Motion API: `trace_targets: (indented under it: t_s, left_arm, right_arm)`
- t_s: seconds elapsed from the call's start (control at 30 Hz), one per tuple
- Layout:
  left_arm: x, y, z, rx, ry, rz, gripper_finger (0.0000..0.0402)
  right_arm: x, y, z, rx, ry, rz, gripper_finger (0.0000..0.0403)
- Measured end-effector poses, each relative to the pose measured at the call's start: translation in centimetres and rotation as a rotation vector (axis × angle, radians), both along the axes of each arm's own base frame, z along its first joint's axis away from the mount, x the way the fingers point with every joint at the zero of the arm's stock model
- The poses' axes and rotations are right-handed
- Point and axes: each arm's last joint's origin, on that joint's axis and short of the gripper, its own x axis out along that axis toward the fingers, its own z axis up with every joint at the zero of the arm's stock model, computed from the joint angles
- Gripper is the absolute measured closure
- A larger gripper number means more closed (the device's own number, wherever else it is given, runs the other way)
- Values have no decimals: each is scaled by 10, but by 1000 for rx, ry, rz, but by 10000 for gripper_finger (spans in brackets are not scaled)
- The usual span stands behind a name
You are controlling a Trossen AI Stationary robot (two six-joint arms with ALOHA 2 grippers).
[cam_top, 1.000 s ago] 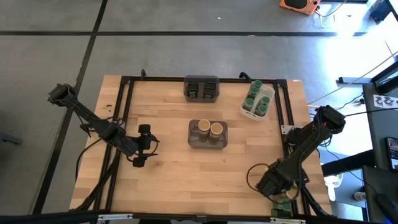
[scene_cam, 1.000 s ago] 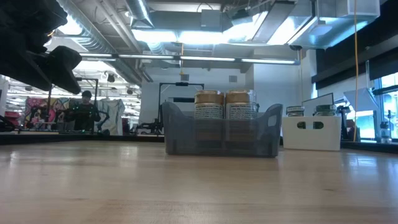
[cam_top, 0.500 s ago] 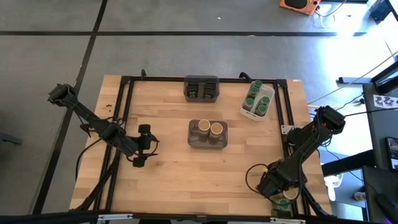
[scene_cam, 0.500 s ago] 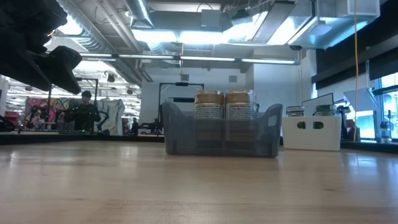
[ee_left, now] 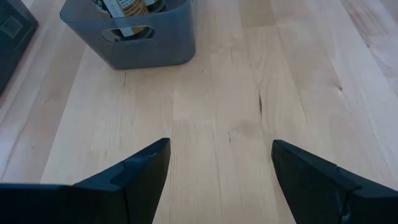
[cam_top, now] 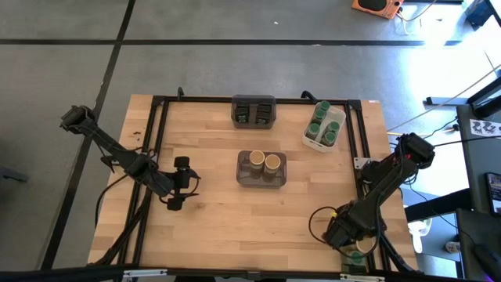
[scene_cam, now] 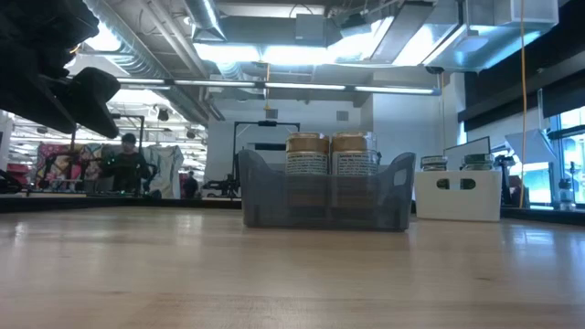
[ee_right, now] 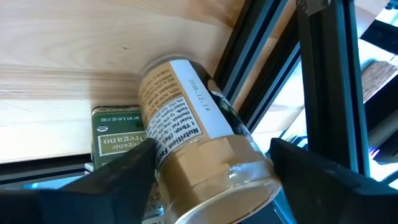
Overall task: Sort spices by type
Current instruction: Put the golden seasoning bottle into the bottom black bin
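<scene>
Jar label: we read "Nutrition Facts" on the tan-lidded round glass jar (ee_right: 199, 155) between the right gripper (ee_right: 211, 171) fingers.
Tin: we read "OREGANO" on the green-labelled rectangular tin (ee_right: 118, 138) beside that jar.
Left gripper (ee_left: 217, 165): wide, empty.

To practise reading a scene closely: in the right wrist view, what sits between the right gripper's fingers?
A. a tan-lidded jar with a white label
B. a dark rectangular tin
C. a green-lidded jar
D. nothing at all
A. The right wrist view shows the right gripper with a finger on either side of a tilted tan-lidded jar at the table's corner, beside a green oregano tin; whether the fingers already press on it cannot be told.
</scene>
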Motion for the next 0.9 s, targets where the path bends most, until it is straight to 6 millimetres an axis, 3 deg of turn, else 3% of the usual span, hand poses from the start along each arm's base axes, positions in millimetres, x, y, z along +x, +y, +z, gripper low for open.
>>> trace_targets:
  t_s: [0.17,0.6,0.9]
  left_arm:
    - [0,0,0,0,0,0,123]
    - [0,0,0,3,1,-2,123]
    - [0,0,0,4,2,-2,123]
  right_arm:
    - [3,-3,0,-7,-28,7,132]
    - [23,-31,-2,-88,-116,52,135]
    - [25,-33,-2,-84,-122,58,135]
